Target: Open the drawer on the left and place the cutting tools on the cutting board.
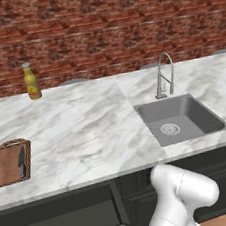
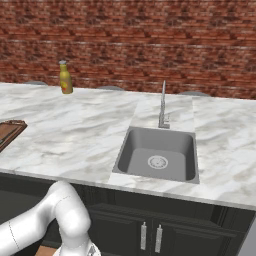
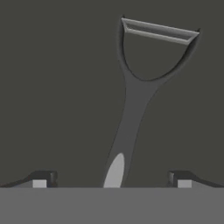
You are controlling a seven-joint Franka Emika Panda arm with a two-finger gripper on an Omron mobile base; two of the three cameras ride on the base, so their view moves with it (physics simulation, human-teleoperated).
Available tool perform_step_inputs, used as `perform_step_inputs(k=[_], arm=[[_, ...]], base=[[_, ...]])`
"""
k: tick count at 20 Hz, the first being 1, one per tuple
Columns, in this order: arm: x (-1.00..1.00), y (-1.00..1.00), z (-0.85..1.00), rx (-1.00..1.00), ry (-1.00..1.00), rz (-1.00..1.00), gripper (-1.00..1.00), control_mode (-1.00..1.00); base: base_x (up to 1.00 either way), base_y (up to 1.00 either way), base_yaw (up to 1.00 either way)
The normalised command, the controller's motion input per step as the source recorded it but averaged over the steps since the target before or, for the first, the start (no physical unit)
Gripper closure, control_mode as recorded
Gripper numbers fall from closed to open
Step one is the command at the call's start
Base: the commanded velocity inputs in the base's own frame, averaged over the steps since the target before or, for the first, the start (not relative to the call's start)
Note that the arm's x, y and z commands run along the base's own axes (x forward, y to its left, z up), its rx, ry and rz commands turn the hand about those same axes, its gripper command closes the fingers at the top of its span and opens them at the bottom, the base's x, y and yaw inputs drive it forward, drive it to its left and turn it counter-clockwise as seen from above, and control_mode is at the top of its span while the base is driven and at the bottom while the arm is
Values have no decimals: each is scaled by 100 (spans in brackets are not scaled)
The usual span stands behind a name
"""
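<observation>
Fingers [image 3: 43, 178] spread wide, holding nothing. Grey metal wide-headed peeler [image 3: 131, 105] lies between them on the dark drawer floor [image 3: 52, 87], handle end nearest. Black-handled knife [image 1: 21, 162] sits on the brown wooden cutting board [image 1: 3, 167] at the worktop's left edge.

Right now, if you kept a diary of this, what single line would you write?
knife: on cutting board | grey wide-headed tool: lying flat on dark surface, between fingertips | gripper: open, nothing held

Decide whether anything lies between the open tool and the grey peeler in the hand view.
Nothing visible does. The grey peeler lies alone on the dark drawer floor, its handle running straight between the tool's spread fingertips.
</observation>
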Motion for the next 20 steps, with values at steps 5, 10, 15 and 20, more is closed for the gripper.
perform_step_inputs(k=[5,10,15,20], arm=[[-23,-7,-13,-1,0,0,-100,-100],[-14,-20,-16,-3,0,-1,-100,-100],[-2,-22,-19,-5,0,-3,-100,-100],[-13,-14,-20,-4,0,-2,-100,-100]], base=[[0,0,0],[0,0,0],[0,0,0],[0,0,0]])
